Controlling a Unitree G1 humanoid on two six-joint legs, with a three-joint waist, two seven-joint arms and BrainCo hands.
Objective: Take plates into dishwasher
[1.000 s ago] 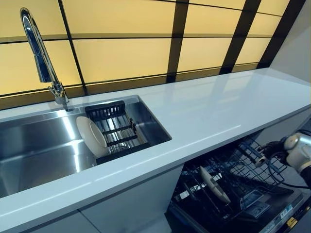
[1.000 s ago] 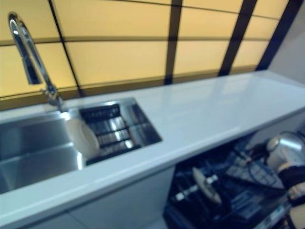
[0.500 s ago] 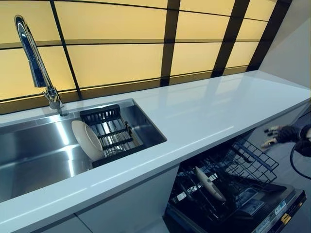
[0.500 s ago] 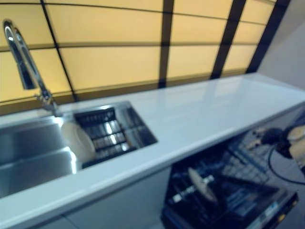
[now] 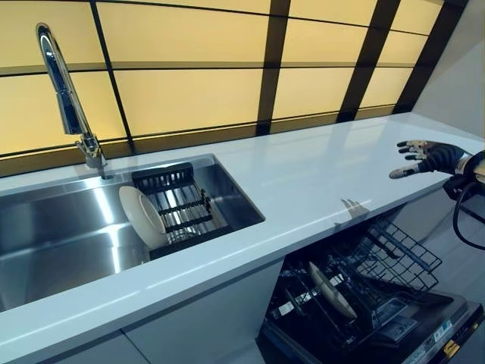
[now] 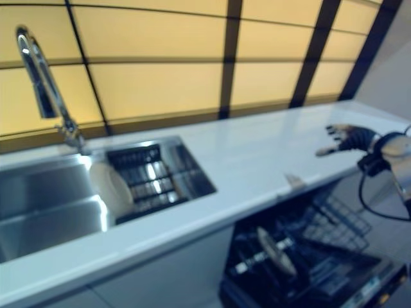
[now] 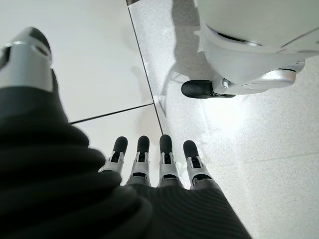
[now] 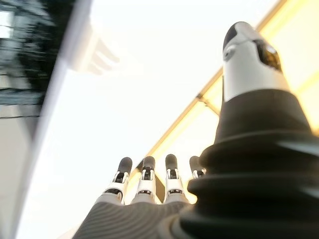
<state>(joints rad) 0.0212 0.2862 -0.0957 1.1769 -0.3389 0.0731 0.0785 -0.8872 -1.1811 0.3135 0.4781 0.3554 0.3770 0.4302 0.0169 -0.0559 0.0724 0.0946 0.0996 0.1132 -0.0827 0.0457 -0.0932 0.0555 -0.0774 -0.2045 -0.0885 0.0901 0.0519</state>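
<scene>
A white plate stands on edge against a black dish rack in the steel sink. Another white plate stands in the lower rack of the open dishwasher under the counter. My right hand is open and empty, raised above the right end of the white counter; it also shows in its wrist view. My left hand shows only in its wrist view, open and empty, hanging over the floor.
A tall chrome tap stands behind the sink. Yellow panels with dark frames run along the back of the counter. The dishwasher door lies open at the lower right.
My right hand has risen from beside the dishwasher rack to above the counter's right end. The camera has shifted a little.
</scene>
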